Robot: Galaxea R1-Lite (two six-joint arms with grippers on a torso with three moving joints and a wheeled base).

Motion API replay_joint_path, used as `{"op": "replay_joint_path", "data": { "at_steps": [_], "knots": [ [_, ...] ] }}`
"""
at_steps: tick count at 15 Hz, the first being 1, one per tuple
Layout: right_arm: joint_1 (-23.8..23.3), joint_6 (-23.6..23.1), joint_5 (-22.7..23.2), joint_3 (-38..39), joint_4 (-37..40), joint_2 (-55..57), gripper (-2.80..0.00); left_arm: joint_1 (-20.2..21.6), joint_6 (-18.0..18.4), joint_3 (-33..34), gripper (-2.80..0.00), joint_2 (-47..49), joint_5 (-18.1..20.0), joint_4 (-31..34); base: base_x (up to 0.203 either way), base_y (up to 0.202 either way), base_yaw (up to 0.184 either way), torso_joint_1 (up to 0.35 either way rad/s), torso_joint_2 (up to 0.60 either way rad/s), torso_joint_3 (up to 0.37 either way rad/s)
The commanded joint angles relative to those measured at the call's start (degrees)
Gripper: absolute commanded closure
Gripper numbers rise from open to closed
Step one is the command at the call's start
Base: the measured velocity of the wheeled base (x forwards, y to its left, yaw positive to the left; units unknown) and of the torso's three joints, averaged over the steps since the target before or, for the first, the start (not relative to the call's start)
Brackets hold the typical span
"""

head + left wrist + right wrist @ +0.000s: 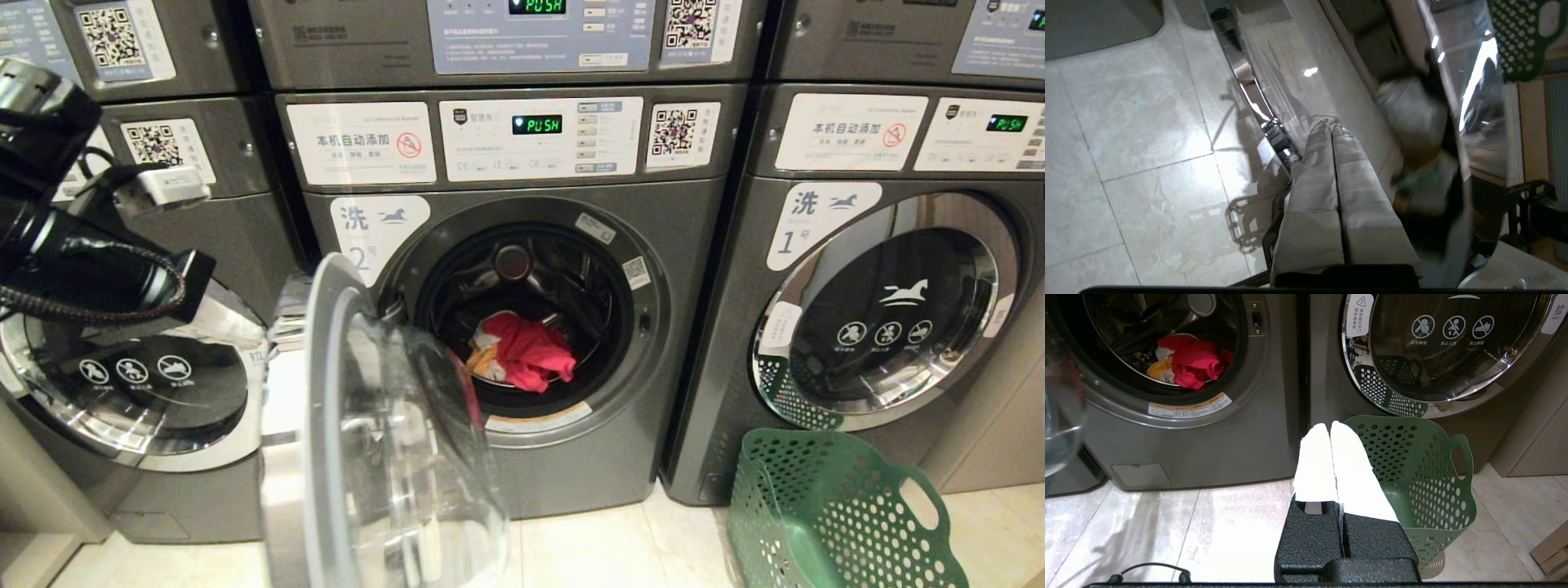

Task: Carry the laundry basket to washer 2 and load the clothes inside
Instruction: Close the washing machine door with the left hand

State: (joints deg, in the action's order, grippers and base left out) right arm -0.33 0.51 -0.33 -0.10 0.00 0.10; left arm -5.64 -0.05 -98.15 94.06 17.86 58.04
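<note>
The left claw (1333,124) is narrow, its two cloth-wrapped fingers (1314,179) pressed together with nothing between them. In the left wrist view its tips lie right at the chrome rim of the open door (359,425) of washer 2 (522,327); whether they touch it I cannot tell. In the head view the left arm (73,245) reaches in from the left of washer 2, raised in front of the neighbouring grey washer (131,392) on that side, whose door is closed.

The right claw (1330,428) is also narrow, white-wrapped fingers (1314,465) together and empty. It hangs low in front of washer 2, to the right of the drum opening, above the pale tiled floor (1167,531), with the laundry basket (1425,477) just beyond its tips. It does not show in the head view.

Washer 2 stands with its round glass door swung out to the left. The clothes (522,353) lie inside its drum at the bottom front: a bright pink-red garment on top, a yellow-orange piece and a bit of white cloth at its left edge. The display above the drum reads PUSH.

The dark green laundry basket, empty, stands on the floor to the right of washer 2, in front of washer 1 (882,310), whose chrome-ringed door is closed and mirrors the basket's dotted wall.
</note>
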Motion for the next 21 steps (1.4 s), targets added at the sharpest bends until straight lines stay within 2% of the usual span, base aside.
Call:
{"op": "replay_joint_path", "data": {
  "at_steps": [1,2,3,4,6,7,9,11,13,16,19,21],
  "knots": [
    [-0.02,0.02,-0.02,0.01,0.0,0.0,0.0,-7.62,-0.22,-0.21,0.0,0.92,-0.06,-1.29,0.0,0.0,0.0,0.0,0.0,0.0],
    [-0.02,0.02,-0.02,0.01,0.0,0.03,0.0,-12.9,-1.1,-0.32,0.0,2.85,-0.11,-4.83,0.0,0.0,0.0,0.0,0.0,0.0],
    [-0.02,0.02,-0.02,0.01,0.0,-0.01,0.0,-17.11,-2.59,-0.65,0.0,6.62,-0.58,-11.49,0.0,0.0,0.0,0.0,0.0,0.0],
    [-0.02,0.04,-0.02,0.01,0.0,-0.01,0.0,-20.64,-3.78,-1.52,0.0,12.35,-2.01,-20.43,0.0,0.0,0.0,0.0,0.0,0.0],
    [-0.02,0.19,-0.02,0.01,-0.05,-0.01,0.0,-26.92,-4.34,-6.62,0.0,27.13,-7.36,-41.25,0.0,0.0,0.0,0.0,0.0,0.0],
    [-0.02,0.13,-0.02,0.01,-0.04,-0.01,0.0,-29.87,-2.44,-8.43,0.0,33.12,-10.25,-55.83,0.0,0.0,0.0,0.0,0.0,0.0],
    [-0.02,0.1,-0.02,0.01,-0.04,-0.01,0.0,-33.16,2.24,-10.41,0.0,39.23,-16.59,-77.3,0.0,0.0,0.0,0.0,0.0,0.0],
    [-0.02,0.19,-0.02,0.01,-0.09,-0.01,0.0,-33.96,5.41,-11.47,0.0,38.13,-22.67,-87.44,0.0,0.0,0.0,0.0,0.0,0.0],
    [-0.02,0.19,-0.02,0.01,-0.07,-0.01,0.0,-33.63,7.44,-11.11,0.0,31.5,-25.91,-91.01,0.0,0.0,0.0,0.0,0.0,0.0],
    [-0.02,0.19,-0.02,0.1,-0.09,-0.01,0.0,-32.6,8.15,-5.9,0.0,17.48,-26.88,-88.76,0.0,0.0,0.0,0.0,0.0,0.0],
    [-0.02,-1.11,0.28,0.1,-0.06,-0.01,0.0,-28.81,8.03,6.48,0.0,0.33,-25.63,-81.42,0.0,0.0,0.0,0.0,0.0,0.0],
    [0.0,-5.85,1.88,0.06,0.13,-0.01,0.0,-24.29,7.49,20.02,0.0,-7.89,-23.34,-76.25,0.0,0.0,0.0,0.0,0.0,0.0]
  ]
}}
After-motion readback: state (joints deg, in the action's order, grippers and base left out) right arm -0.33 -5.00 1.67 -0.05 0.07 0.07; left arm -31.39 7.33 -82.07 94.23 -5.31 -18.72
